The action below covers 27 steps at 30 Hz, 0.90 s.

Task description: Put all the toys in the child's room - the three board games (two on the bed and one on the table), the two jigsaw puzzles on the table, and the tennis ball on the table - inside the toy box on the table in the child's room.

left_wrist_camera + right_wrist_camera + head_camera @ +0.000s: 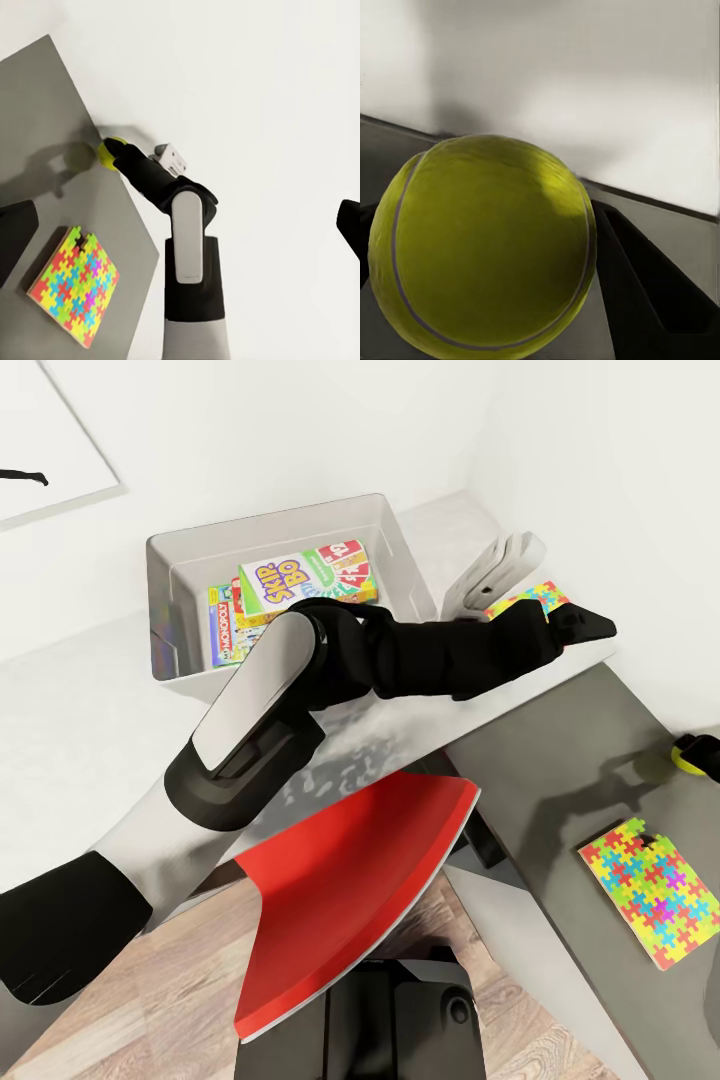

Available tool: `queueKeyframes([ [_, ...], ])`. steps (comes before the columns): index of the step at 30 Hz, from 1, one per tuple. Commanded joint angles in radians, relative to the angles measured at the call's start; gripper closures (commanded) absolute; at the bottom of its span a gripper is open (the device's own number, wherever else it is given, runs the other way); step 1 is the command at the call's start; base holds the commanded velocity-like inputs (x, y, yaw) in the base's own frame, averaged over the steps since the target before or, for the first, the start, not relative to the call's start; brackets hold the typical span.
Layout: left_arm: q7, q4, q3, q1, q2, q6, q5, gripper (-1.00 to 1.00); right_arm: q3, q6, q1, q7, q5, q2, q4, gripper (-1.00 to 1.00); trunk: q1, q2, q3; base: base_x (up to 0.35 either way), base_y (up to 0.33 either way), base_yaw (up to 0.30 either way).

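Observation:
The grey toy box stands at the back with a Skip-Bo game and a Monopoly game inside. My left arm reaches right across it; the left gripper is open, its fingers far apart with nothing between them. One jigsaw puzzle shows just behind that wrist; I cannot tell whether it touches it. A second jigsaw puzzle lies flat on the grey table. My right gripper is shut on the tennis ball at the table's wall edge.
The toy box rests on a white surface beside the lower grey table. The pale grey part right of the box is the camera mount on my left wrist. A red panel lies below my left arm, over wooden floor. Walls close off the back and right.

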<state>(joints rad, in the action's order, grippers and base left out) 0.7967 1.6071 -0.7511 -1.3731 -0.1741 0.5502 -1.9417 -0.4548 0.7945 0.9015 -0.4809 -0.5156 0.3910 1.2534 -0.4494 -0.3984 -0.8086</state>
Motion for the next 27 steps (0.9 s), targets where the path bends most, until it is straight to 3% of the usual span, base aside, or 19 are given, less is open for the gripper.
queueKeyframes([
  [1, 0.008, 0.000, 0.000, 0.001, 0.000, 0.000, -0.007, -1.00, 0.000, 0.002, -0.002, -0.012, -0.013, 0.001, 0.009, 1.00, -0.001, -0.002, -0.001, 0.000, 0.000, 0.000],
  [6, 0.008, 0.000, 0.000, 0.018, 0.000, -0.001, -0.002, -1.00, -0.003, 0.027, -0.014, -0.011, -0.019, 0.006, 0.095, 1.00, -0.001, -0.002, -0.001, 0.000, 0.000, 0.000],
  [9, 0.009, -0.001, 0.000, 0.038, 0.000, -0.002, 0.004, -1.00, -0.008, 0.105, -0.049, -0.009, -0.023, 0.008, 0.205, 1.00, -0.001, -0.002, -0.001, 0.000, 0.000, 0.000],
  [13, 0.010, -0.002, 0.001, 0.051, 0.001, -0.002, 0.008, -1.00, -0.016, 0.193, -0.096, 0.010, -0.028, 0.009, 0.283, 1.00, -0.001, -0.002, -0.001, 0.000, 0.000, 0.000],
  [17, 0.011, -0.003, 0.007, 0.057, 0.003, -0.002, 0.010, -1.00, -0.024, 0.252, -0.133, 0.103, -0.032, 0.011, 0.330, 1.00, -0.001, -0.002, -0.001, 0.000, 0.000, 0.000],
  [18, 0.011, -0.003, 0.007, 0.057, 0.003, -0.002, 0.010, -1.00, -0.024, 0.252, -0.133, 0.103, -0.032, 0.011, 0.330, 1.00, -0.001, -0.002, -0.001, 0.000, 0.000, 0.000],
  [22, 0.012, -0.004, 0.012, 0.059, 0.007, -0.001, 0.011, -1.00, -0.024, 0.253, -0.147, 0.230, -0.034, 0.012, 0.349, 1.00, -0.001, -0.002, -0.001, 0.000, 0.000, 0.000],
  [23, 0.012, -0.004, 0.012, 0.059, 0.007, -0.001, 0.011, -1.00, -0.024, 0.253, -0.147, 0.230, -0.034, 0.012, 0.349, 1.00, -0.001, -0.002, -0.001, 0.000, 0.000, 0.000],
  [27, 0.012, -0.004, 0.015, 0.060, 0.012, 0.003, 0.011, -1.00, -0.022, 0.253, -0.147, 0.332, -0.036, 0.014, 0.357, 1.00, -0.001, -0.002, 0.000, 0.000, 0.000, 0.004],
])
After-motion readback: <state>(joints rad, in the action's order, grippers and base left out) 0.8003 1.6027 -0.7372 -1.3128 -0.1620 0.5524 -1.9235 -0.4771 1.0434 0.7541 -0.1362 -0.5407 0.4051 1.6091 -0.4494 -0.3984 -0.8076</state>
